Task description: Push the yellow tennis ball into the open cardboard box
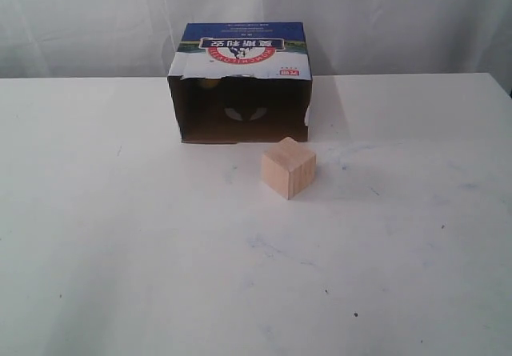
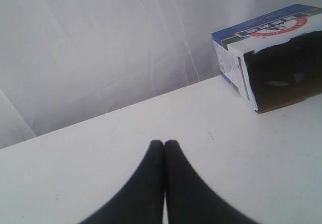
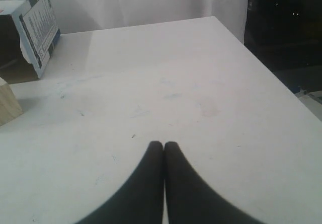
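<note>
Left wrist view has the left gripper [image 2: 164, 143] with its black fingers pressed together, nothing between them, above the white table [image 2: 75, 183]; the right wrist view shows the right gripper [image 3: 164, 144] closed likewise. Farther out, a pale wooden cube [image 1: 288, 167] sits near the right front corner of the open brown cardboard box with a blue printed top [image 1: 240, 40], not touching it. In the box's dark interior a faint yellowish patch [image 1: 210, 82] shows; it is the yellow tennis ball. A white curtain [image 1: 400, 20] hangs behind.

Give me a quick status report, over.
Left gripper shut, right gripper shut, both empty. Yellow tennis ball partly visible inside the box. Wooden cube sits just before open cardboard box mouth.
</note>
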`<act>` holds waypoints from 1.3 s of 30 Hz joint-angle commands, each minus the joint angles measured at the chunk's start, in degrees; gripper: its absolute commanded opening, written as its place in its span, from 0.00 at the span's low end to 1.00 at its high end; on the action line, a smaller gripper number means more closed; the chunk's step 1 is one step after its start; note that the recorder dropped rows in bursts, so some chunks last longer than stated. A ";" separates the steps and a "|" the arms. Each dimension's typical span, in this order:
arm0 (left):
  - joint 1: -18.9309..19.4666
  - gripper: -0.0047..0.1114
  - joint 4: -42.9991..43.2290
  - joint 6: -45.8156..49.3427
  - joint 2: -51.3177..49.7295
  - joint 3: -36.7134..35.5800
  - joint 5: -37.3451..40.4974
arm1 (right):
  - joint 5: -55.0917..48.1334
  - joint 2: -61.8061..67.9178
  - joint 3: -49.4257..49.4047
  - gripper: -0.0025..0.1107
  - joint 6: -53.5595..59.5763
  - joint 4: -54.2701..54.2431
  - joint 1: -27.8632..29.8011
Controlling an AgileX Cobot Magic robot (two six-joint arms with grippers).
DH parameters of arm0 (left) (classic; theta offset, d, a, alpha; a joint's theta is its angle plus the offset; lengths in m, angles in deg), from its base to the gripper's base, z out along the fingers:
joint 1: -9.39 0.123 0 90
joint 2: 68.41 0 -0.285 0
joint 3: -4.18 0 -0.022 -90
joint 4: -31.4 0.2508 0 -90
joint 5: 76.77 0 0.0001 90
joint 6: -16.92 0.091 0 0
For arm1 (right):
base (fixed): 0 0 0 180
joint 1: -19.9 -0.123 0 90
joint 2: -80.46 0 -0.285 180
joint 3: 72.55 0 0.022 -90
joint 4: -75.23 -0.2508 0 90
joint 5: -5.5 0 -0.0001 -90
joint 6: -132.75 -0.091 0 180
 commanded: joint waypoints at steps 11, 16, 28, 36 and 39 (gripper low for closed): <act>5.64 0.04 -1.22 -6.62 0.84 1.41 3.43 | 0.08 -0.29 -0.28 0.02 0.64 -0.31 0.17; 13.25 0.04 4.85 -13.14 0.84 4.44 11.30 | 0.19 -0.29 -0.28 0.02 0.64 -0.31 0.17; 15.33 0.04 87.47 -82.36 -1.79 10.08 18.67 | 0.19 -0.29 -0.28 0.02 0.64 -0.31 0.17; 15.33 0.04 87.60 -92.17 -3.41 -3.67 26.06 | 0.19 -0.29 -0.28 0.02 0.64 -0.31 0.17; 15.33 0.04 85.90 -93.66 -2.65 -9.43 22.78 | 0.19 -0.29 -0.28 0.02 0.64 -0.31 0.17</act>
